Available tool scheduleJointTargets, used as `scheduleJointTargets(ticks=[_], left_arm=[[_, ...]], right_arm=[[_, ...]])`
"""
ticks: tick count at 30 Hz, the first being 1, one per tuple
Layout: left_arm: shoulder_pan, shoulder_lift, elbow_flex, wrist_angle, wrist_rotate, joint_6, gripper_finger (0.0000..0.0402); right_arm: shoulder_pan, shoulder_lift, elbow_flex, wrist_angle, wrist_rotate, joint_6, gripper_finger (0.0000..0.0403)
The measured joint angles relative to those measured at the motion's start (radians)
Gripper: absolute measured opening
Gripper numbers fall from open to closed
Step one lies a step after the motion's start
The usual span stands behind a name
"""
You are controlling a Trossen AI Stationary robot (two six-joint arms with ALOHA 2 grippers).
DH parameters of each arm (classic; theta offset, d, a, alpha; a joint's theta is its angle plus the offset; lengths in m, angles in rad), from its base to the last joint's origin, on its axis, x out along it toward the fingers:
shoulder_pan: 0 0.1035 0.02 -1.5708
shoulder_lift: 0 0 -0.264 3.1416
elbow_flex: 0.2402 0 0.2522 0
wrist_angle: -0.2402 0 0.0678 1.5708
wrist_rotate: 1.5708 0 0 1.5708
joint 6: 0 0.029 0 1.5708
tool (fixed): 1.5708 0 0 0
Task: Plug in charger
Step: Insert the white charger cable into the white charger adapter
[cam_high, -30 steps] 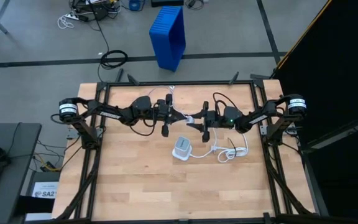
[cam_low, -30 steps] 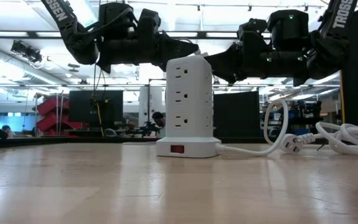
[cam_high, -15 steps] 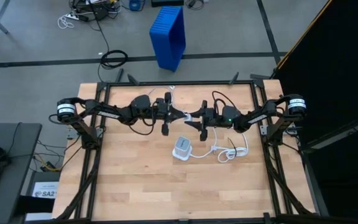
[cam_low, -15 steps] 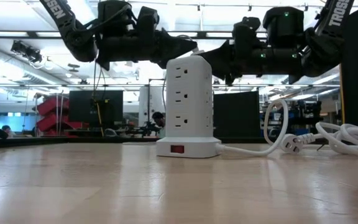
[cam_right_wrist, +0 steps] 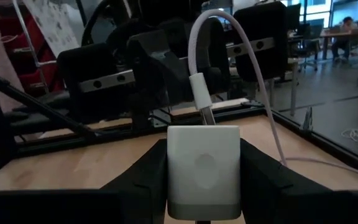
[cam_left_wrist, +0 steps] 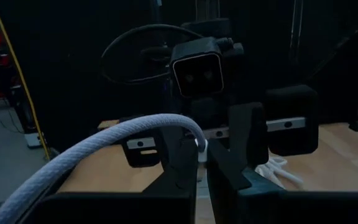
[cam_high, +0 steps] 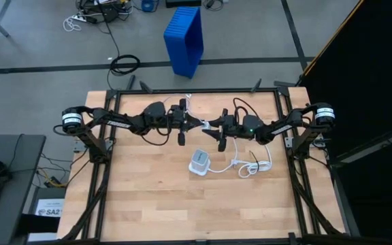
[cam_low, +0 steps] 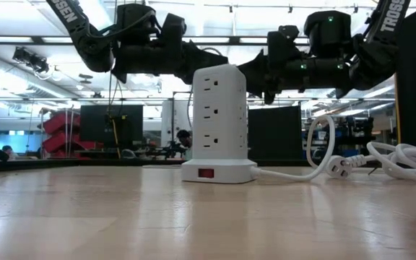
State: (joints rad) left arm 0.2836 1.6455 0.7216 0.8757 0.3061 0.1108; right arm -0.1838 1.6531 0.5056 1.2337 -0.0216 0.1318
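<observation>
Charger (cam_right_wrist: 203,167) sits clamped between the right gripper's (cam_right_wrist: 202,180) two dark fingers (cam_right_wrist: 143,171), held up in the air above the table (cam_high: 155,190), at about twelve o'clock from the white power tower (cam_high: 199,162) in the high view. In the right wrist view the pale brick shows a broad flat face with a faint round mark; its long axis runs along the fingers, and the end carrying the cable connector points away from the wrist, toward the other arm. From that end a thin white cable (cam_right_wrist: 229,37) rises, arches over and falls off toward the table edge. The brick's opposite end is cut off at the picture's lower border, so any prongs cannot be made out.

The left gripper (cam_left_wrist: 201,158) faces the right one across a small gap; its fingers are closed on the same cable, which sweeps in as a thick pale braided line (cam_left_wrist: 92,149) and ends at a small white piece between the fingertips. What that piece is cannot be told.

From above the charger itself shows as a small white piece between the two grippers (cam_high: 203,126). In the low view both grippers hang behind the top of the tower (cam_low: 219,119), which hides where they meet; the tower shows three sockets stacked on its near face and a red switch on its base. A white coiled cord with a plug (cam_low: 341,165) lies on the table at three o'clock from the tower.
</observation>
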Motion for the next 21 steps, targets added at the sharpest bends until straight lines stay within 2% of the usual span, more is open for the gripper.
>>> scheduleJointTargets(ticks=[6,12,16,21], left_arm=[[0.001,0.000,0.027,-0.066,-0.002,0.016,0.0000],[0.001,0.000,0.027,-0.068,0.021,-0.017,0.0000],[0.002,0.000,0.027,-0.087,0.025,-0.022,0.0000],[0.005,0.000,0.027,-0.111,0.018,-0.006,0.0000]], right_arm=[[-0.013,0.000,0.019,-0.052,-0.027,-0.017,0.0116],[0.005,0.000,0.021,-0.064,-0.072,-0.164,0.0116],[0.011,0.000,0.022,-0.089,-0.046,-0.230,0.0116],[0.012,0.000,0.024,-0.113,-0.016,-0.233,0.0116]])
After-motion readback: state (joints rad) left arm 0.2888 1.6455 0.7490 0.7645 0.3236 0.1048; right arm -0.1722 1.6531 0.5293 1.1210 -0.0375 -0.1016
